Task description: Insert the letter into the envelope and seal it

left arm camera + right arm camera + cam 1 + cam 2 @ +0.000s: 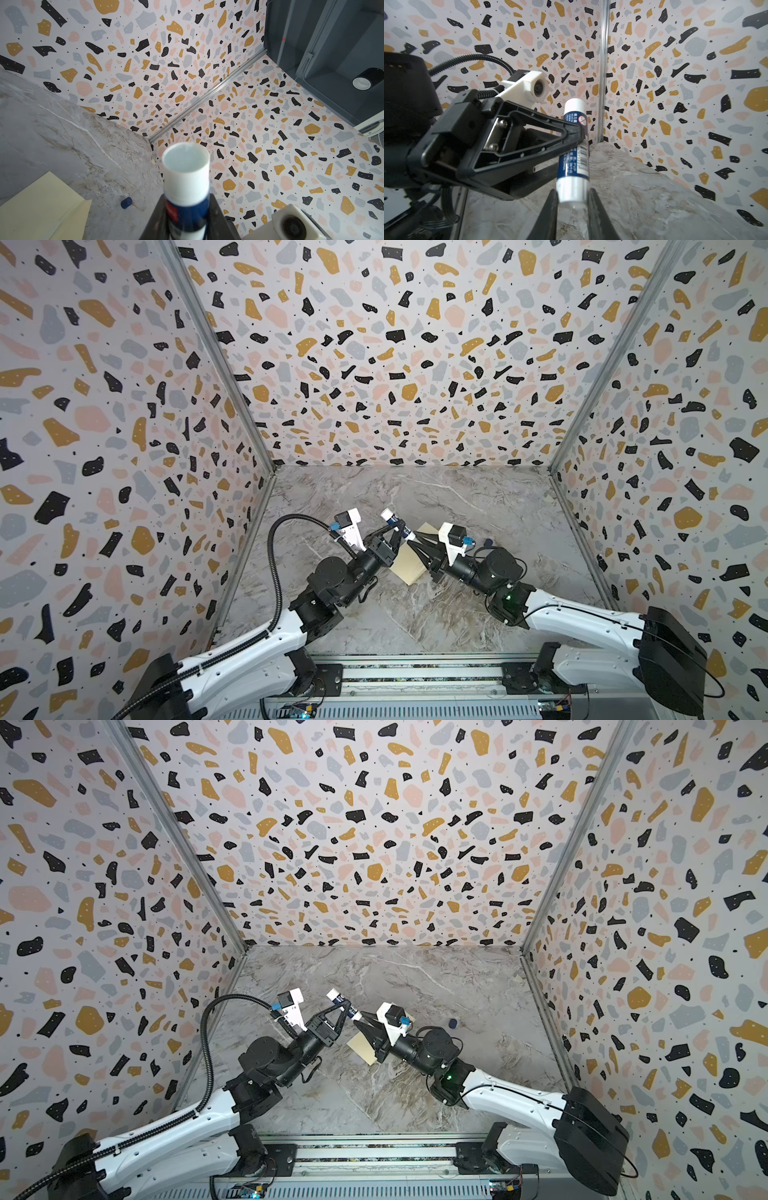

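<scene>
The pale yellow envelope (409, 569) (363, 1049) (31, 207) lies flat on the marble table, partly under both grippers. The letter is out of view. A blue-and-white glue stick (392, 518) (187, 176) (573, 149) hangs uncapped above the envelope, held from both ends. My left gripper (397, 527) (187, 209) is shut on its blue body. My right gripper (411, 537) (572, 196) is shut on its white lower end. In the right wrist view the left gripper's fingers (571, 133) clamp the stick's middle.
A small dark blue cap (453, 1024) (126, 202) lies on the table (415, 614) to the right of the envelope. Speckled walls close in the back and both sides. The arm rail runs along the front edge.
</scene>
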